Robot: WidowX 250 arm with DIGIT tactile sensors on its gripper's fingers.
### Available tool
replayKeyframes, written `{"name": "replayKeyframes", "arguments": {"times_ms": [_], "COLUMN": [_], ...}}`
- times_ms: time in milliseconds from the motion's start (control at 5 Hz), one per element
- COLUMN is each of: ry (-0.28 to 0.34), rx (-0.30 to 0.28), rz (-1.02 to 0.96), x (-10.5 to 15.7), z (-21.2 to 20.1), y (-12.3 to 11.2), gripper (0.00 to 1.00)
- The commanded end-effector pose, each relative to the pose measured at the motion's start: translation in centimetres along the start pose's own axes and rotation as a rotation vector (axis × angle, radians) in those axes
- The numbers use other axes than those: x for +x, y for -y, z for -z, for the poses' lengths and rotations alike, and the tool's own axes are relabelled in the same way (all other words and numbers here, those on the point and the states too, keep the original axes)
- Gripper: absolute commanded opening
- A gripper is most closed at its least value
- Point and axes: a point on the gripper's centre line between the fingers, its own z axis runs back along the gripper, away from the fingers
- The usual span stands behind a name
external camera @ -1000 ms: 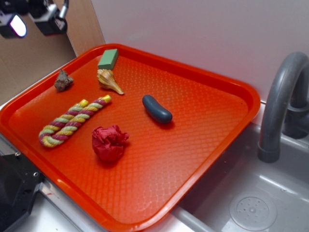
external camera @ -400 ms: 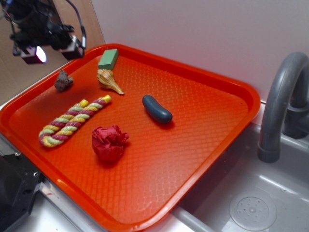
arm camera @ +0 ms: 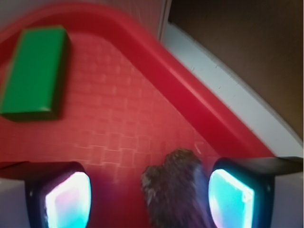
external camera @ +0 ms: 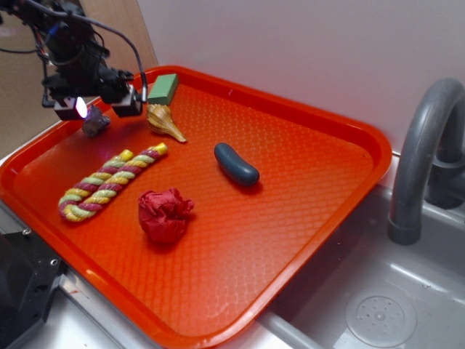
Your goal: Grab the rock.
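The rock, a small jagged brown-grey stone, lies near the back left corner of the orange tray. My gripper hangs open just above it, glowing pads spread to either side. In the wrist view the rock sits between the two lit pads, closer to the right one, with a clear gap to the left pad. Nothing is held.
A green block and a tan seashell lie just right of the rock. A striped rope, a red crumpled ball and a dark blue oblong lie further forward. A grey faucet and sink stand at the right.
My gripper has come down and to the right from the top left corner, and now straddles the rock. The objects on the tray have not moved.
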Motion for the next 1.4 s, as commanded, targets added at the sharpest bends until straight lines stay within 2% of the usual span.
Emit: {"name": "replayKeyframes", "arguments": {"times_ms": [0,200,400,600,800,1000,1200], "ry": [-0.029,-0.042,-0.030,-0.044,-0.024,-0.001,-0.044], "rx": [-0.023,-0.072,-0.080,-0.025,0.013,0.017,-0.052], "rz": [0.047,0.100,0.166,0.223,0.277,0.334,0.480], "x": [-0.3,-0.8,-1.2,-0.3,0.9,1.3,-0.5], "z": [1.2,0.6,-0.5,-2.6,-6.2,-10.3,-14.0], "y": [-1.9,-1.8,-1.5,-0.9,0.8,2.5,5.5], "gripper": [0.00,0.00,0.00,0.00,0.00,0.00,0.00]}}
